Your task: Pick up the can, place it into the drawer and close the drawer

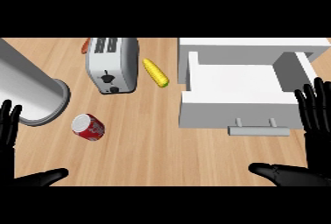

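— While the wooden desk (168,153) is carrying everything, what is taking up most of it?
— A white drawer (213,113) is standing pulled open at the right. A grey cylinder (26,83) is standing upright at the left, beside a toaster (113,65).
— And the hands?
— The left hand (8,131) and right hand (320,140) are resting at the side edges, fingers straight and apart, holding nothing.
— Smaller things?
— A corn cob (156,72) is lying between toaster and drawer. The red can (89,127) is sitting below the toaster, well apart from the drawer.
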Controlling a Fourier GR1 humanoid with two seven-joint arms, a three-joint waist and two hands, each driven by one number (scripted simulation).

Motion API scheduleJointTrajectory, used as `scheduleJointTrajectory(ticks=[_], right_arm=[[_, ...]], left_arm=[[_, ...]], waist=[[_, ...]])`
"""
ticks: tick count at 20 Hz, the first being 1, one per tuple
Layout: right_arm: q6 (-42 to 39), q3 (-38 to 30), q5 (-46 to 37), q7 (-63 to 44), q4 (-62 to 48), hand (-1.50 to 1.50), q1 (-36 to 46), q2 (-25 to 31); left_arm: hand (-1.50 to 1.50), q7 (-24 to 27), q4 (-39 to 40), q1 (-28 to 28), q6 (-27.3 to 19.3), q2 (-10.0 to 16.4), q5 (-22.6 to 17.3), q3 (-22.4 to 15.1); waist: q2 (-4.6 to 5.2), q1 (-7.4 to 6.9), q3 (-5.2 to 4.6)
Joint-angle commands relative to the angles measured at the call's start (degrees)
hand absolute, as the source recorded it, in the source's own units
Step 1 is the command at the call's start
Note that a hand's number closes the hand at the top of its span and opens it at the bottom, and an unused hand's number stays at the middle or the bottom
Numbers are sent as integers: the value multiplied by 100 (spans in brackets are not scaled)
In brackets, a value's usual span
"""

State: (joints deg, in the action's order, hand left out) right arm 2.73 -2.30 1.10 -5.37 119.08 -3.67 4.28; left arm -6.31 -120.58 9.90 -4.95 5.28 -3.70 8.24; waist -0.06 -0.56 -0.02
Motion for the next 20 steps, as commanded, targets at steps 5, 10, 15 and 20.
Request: scheduleJointTrajectory(ticks=[5, 10, 15, 20], right_arm=[[247, 212, -328, -395, -43, -150, -297, -224], [-122, -166, 124, -766, 440, -150, -647, 39], [-232, -331, 227, -319, 379, -150, -693, -31], [-276, -538, 163, -216, -137, -150, -276, 70]], left_arm=[[-150, -1610, -716, 199, -522, -18, 78, 253], [-150, -1575, -592, 103, -283, 86, -265, 651], [-150, -1226, -110, -17, -424, -302, 389, 88], [-150, -892, 551, -244, -360, -352, 476, 63]], waist=[[0, 50, 4], [-3, 60, 1], [0, 75, 2], [5, 63, 2]])
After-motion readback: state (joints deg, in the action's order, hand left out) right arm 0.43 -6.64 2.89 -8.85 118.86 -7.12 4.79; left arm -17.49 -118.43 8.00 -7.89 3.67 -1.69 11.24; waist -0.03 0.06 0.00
